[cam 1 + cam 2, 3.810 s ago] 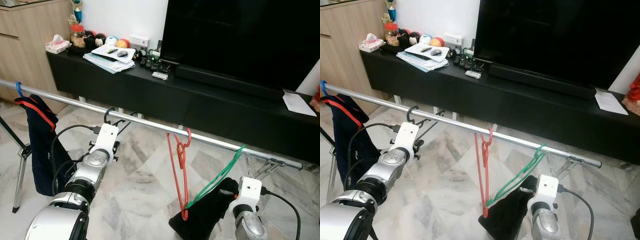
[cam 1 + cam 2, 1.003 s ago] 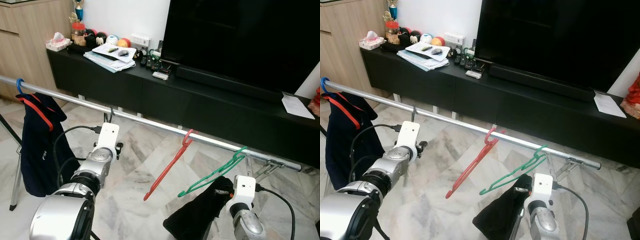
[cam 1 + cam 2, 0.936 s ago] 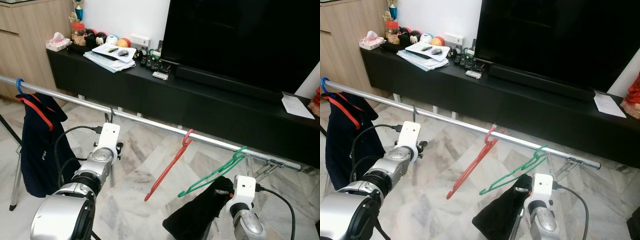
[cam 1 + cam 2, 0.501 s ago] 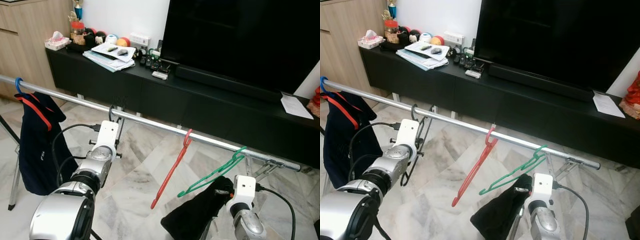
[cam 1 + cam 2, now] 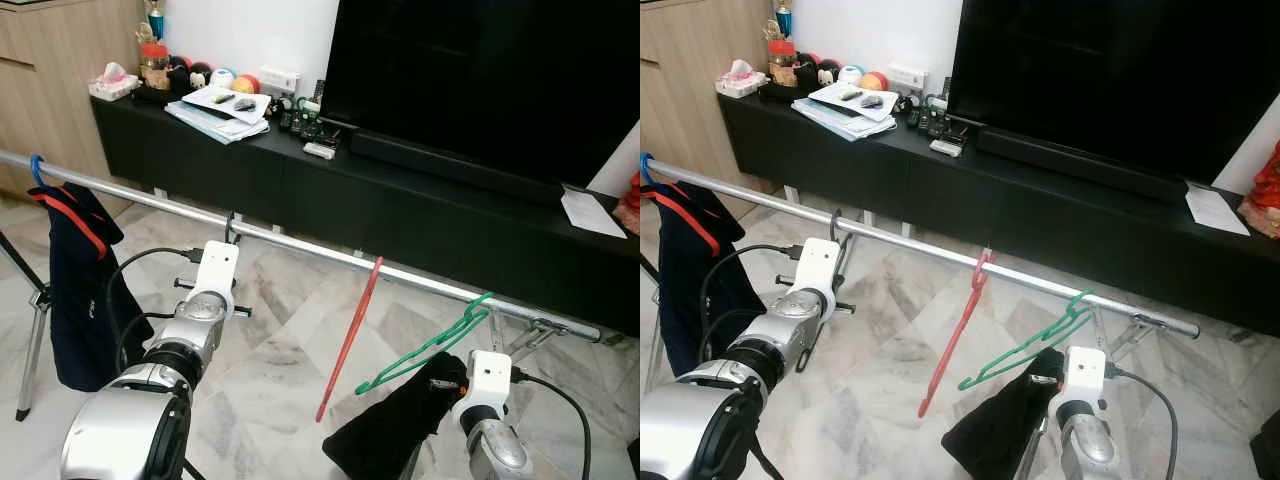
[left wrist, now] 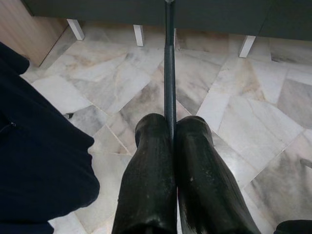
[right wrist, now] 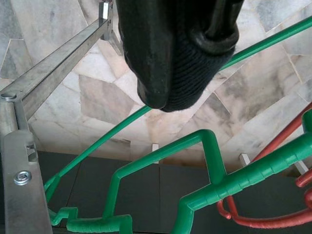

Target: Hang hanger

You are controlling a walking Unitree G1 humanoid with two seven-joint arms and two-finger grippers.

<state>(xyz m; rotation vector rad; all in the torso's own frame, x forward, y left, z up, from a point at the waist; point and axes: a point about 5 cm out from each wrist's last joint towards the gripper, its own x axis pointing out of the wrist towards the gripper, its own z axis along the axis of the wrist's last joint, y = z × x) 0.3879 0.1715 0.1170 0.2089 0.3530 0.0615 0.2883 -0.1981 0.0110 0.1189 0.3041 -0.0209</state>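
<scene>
Black hanger [image 5: 229,226]: hook at the rail [image 5: 300,249], body pinched edge-on between left hand [image 6: 171,127] fingers, clenched on it, prob. so the hook can be steered over the rail. Can't tell if it's seated yet. Green hanger [image 5: 430,344] hooked on the rail at 4 o'clock; right hand [image 7: 181,100] clamped on the dark cloth. Red hanger [image 5: 349,340] hangs free between them. Blue hanger [image 5: 38,170] w/ garment far left. No legible writing on the worktop [image 5: 420,190] papers.
</scene>
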